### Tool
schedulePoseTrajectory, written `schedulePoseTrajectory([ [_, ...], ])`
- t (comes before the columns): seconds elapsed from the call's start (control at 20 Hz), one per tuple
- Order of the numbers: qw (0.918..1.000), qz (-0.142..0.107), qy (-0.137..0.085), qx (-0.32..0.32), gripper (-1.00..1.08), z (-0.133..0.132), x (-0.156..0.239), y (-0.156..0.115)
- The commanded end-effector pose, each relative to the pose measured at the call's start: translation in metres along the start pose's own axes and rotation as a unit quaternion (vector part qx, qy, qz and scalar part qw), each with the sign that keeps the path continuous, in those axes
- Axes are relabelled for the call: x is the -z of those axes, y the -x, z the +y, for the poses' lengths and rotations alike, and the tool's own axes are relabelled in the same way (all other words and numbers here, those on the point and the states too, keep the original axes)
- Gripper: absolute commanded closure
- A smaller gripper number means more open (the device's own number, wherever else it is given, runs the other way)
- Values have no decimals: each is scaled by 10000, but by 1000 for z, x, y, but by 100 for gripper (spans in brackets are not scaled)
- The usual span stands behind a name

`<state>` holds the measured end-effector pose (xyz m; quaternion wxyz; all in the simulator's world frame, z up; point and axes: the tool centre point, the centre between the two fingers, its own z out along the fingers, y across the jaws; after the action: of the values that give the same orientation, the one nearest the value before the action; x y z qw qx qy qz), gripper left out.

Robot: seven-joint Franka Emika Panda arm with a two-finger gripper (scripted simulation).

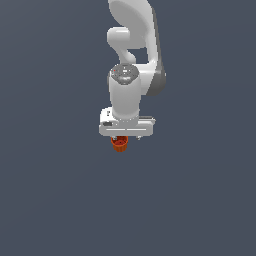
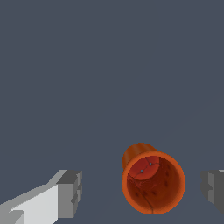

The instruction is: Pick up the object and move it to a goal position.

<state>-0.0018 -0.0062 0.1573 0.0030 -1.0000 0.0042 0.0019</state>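
We see white arm (image 1: 131, 60) reaching down over plain grey tabletop (image 1: 50, 200). Tool (image 2: 142, 190) spread wide, fingers (image 2: 70, 192) apart, pinching nothing. Orange-red cup (image 2: 153, 181) sits between the two fingers, gap visible on both sides in wrist view, nearer one finger than the other. We look into its hollow centre, rim facing camera. In exterior view cup (image 1: 119, 144) peeks out just below tool body; contact with tabletop we cannot tell.
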Motion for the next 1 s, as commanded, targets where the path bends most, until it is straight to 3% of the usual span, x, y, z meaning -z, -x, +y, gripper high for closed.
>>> schedulePoseTrajectory([
  [0.0,10000,0,0,0,-20,0,0,0],
  [0.55,9999,85,-58,-30,-20,-1,9,-5],
  [0.95,9992,63,-34,-386,-20,0,4,-1],
])
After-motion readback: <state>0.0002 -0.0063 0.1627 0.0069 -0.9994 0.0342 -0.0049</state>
